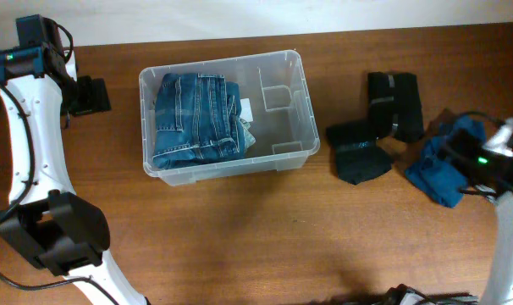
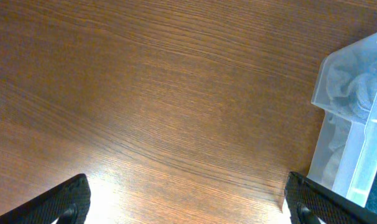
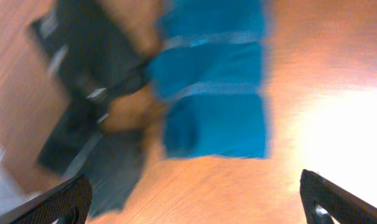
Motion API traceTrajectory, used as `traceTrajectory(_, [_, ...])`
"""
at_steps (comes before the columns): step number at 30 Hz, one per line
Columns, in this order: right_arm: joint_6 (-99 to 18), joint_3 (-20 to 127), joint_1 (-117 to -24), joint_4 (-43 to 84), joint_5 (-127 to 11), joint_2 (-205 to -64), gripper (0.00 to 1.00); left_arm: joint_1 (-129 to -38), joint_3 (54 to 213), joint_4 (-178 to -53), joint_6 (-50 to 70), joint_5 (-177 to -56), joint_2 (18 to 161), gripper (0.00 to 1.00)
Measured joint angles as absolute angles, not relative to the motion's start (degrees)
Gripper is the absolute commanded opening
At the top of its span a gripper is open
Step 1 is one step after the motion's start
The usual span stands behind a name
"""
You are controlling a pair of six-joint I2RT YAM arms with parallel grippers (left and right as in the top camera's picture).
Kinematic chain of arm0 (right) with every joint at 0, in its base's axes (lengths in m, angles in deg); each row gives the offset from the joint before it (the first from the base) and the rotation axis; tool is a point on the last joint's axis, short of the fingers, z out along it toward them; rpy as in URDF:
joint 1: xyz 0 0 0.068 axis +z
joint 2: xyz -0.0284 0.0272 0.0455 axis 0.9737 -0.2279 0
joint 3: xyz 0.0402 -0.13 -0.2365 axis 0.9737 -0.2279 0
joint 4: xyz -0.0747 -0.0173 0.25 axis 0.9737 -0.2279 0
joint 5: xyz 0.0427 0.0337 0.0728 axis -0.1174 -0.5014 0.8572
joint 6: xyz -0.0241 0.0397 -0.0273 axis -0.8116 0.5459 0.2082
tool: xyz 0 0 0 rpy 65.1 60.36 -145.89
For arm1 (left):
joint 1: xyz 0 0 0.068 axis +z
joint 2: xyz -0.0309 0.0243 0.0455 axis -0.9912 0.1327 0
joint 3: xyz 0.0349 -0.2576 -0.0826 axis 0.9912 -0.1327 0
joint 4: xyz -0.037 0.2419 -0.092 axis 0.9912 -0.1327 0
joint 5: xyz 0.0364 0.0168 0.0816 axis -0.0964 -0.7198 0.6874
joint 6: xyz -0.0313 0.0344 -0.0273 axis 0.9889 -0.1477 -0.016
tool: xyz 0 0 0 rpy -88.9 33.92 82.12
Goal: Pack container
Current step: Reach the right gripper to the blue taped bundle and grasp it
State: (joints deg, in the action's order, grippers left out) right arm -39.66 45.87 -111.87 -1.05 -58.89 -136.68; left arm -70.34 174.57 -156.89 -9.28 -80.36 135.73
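Folded jeans (image 1: 193, 119) in clear container (image 1: 231, 172), white label (image 1: 246, 110) unreadable, left gripper (image 2: 188, 202) and right gripper (image 3: 198, 202) spread wide

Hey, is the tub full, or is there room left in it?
Partly full. Folded jeans take up the left half of the tub; its right half holds nothing.

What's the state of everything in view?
tub: upright, no lid, part filled
jeans: folded, inside tub, left end
far black garment: outside tub
near black garment: outside tub
blue garment: outside tub
left gripper: open, empty
right gripper: open, empty, over blue garment
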Motion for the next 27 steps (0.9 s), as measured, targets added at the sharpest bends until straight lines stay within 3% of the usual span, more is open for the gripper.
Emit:
traceTrajectory(5, [-41.3,46.0,-121.8,1.4,-55.7,-140.6,0.98,-70.3,174.6,-156.9,-9.3,-80.4,135.7,0.99])
traceTrajectory(13, [-47.6,46.2,-128.4,6.5,-43.3,-156.5,0.96,-70.3,174.6,-156.9,-9.3,-80.4,135.7,0.99])
traceTrajectory(20, [-54.7,46.2,-129.4,8.1,-32.9,-165.4,0.94,-70.3,174.6,-156.9,-9.3,-80.4,135.7,0.99])
traceTrajectory(27, [-56.9,46.2,-129.4,8.2,-30.0,-168.2,0.86,-70.3,174.6,-156.9,-9.3,-80.4,135.7,0.99])
